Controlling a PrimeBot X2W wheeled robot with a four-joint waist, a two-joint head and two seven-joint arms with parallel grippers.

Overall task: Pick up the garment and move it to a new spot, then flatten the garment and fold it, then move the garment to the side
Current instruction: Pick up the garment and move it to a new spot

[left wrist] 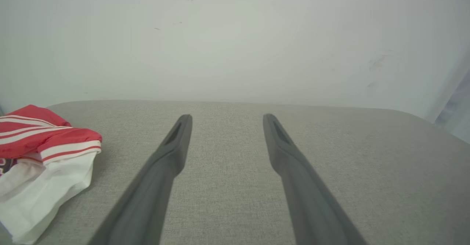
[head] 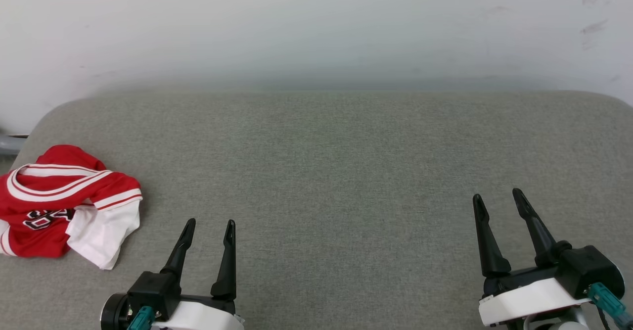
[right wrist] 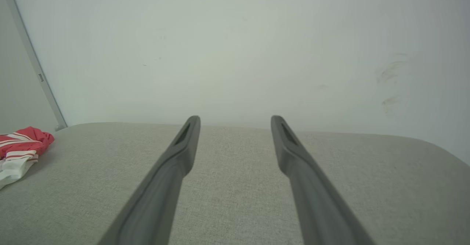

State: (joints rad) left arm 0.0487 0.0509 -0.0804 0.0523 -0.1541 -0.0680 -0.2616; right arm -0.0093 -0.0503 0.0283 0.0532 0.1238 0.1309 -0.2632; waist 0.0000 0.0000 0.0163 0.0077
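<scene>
The garment lies crumpled at the left edge of the grey cushioned surface: red cloth, white-and-red striped trim, a white sleeve hanging toward the front, black lettering partly showing. It sits at the left in the left wrist view and small at the far left in the right wrist view. My left gripper stands open just right of the garment, apart from it, nothing between its fingers. My right gripper is open and empty over the right side of the surface.
A white wall rises directly behind the cushioned surface, with a few dark scuffs at its upper right. The surface's corners are rounded. A grey bar pokes in at the far left behind the garment.
</scene>
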